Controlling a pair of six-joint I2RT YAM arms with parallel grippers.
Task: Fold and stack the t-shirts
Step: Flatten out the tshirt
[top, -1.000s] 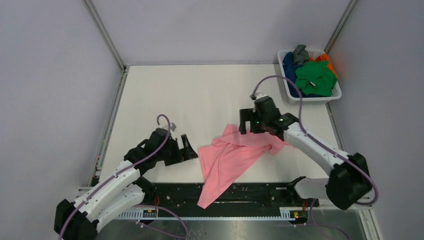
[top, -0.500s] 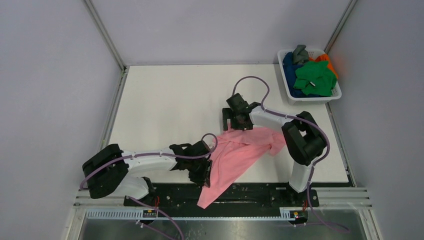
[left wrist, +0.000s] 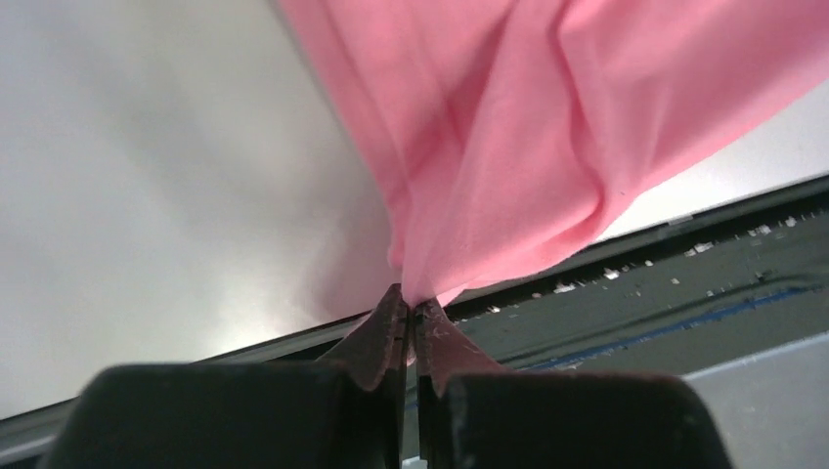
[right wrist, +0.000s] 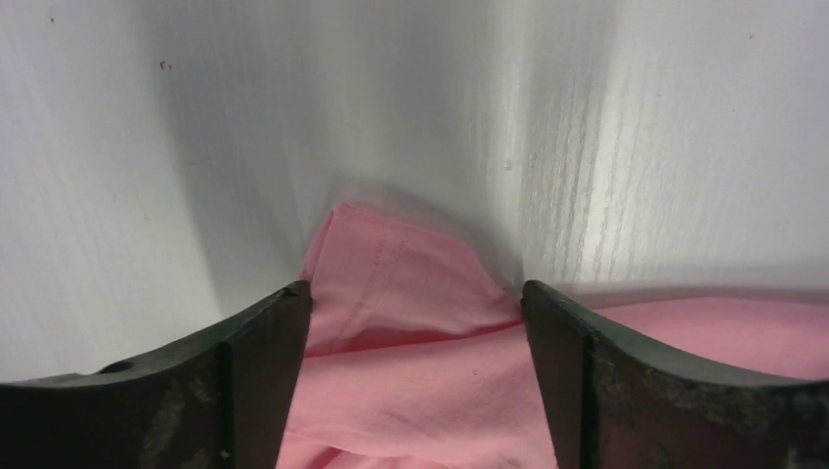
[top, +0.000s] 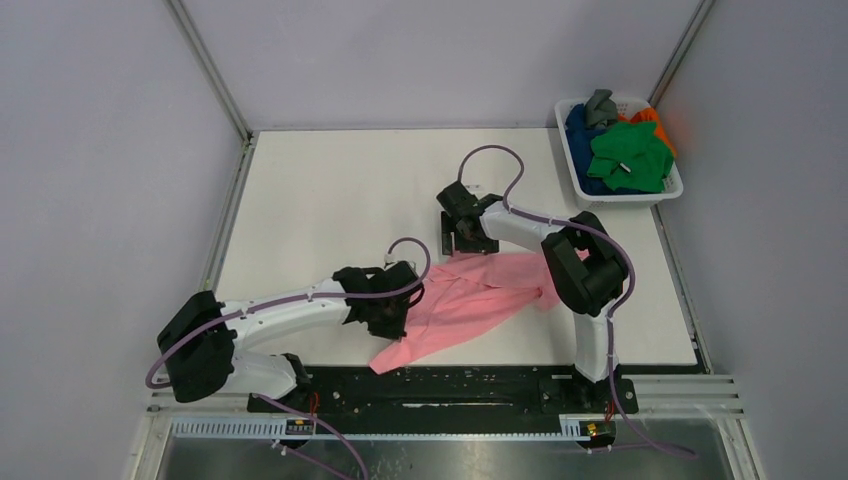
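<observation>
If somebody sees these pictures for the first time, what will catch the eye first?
The bright pink shirt, crumpled near the front of the white table. The left claw is shut on a fold of it, and the right claw stands open at its far corner. A white basket of colourful shirts sits at the table's far right corner.

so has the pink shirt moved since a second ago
Yes. The tail of the pink shirt, earlier draped across the black rail, now barely reaches it, pulled up-left by the left end effector.
</observation>
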